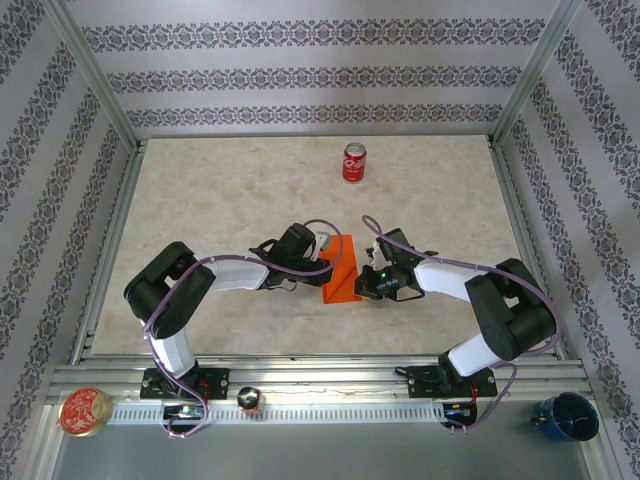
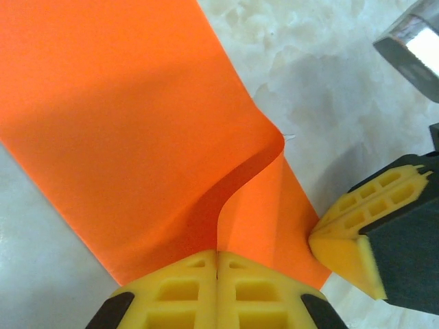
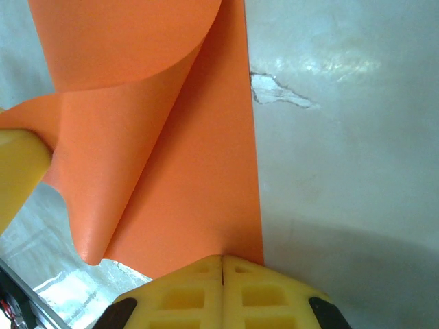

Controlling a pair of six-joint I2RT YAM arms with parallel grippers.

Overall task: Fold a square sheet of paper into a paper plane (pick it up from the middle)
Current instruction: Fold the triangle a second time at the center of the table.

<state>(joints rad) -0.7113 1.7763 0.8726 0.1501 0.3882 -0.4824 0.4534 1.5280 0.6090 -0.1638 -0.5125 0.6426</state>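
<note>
The square sheet of paper (image 1: 341, 272), bright orange, lies partly folded on the table's middle, between both grippers. My left gripper (image 1: 325, 262) is shut on a lifted flap of it. In the left wrist view the flap's curled edge (image 2: 243, 175) runs down into the seam of the closed fingertips (image 2: 218, 257). My right gripper (image 1: 362, 284) is shut, and its tips (image 3: 223, 262) rest on the flat part of the sheet (image 3: 199, 178) near its right edge. The right gripper's fingertips (image 2: 350, 240) touch the paper's edge in the left wrist view. The curled flap (image 3: 130, 41) arches over the flat layer.
A red soda can (image 1: 354, 162) stands upright at the back of the table. A round tin (image 1: 85, 411), a small dark object (image 1: 248, 401) and a blue cup (image 1: 568, 417) sit on the near rail. A chipped spot (image 3: 278, 94) marks the tabletop right of the paper.
</note>
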